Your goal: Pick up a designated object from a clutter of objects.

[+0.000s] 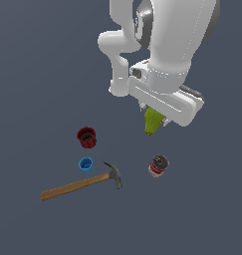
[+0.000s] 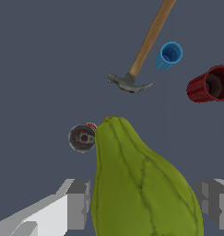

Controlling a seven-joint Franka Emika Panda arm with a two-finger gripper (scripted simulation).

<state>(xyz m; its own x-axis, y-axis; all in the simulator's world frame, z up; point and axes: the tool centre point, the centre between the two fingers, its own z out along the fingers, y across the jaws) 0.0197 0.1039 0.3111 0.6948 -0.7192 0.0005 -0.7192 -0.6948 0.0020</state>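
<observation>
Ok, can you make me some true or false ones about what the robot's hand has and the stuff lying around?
1. The hand holds the yellow-green pear-shaped fruit. True.
2. The wooden-handled hammer is lifted off the floor. False: it lies on the grey floor.
3. The small blue cup sits between the dark red cup and the hammer. True.
4. The red-labelled can is stacked inside the dark red cup. False: it stands apart, towards the exterior view's right.
5. The fruit is bright orange. False: it is yellow-green.
</observation>
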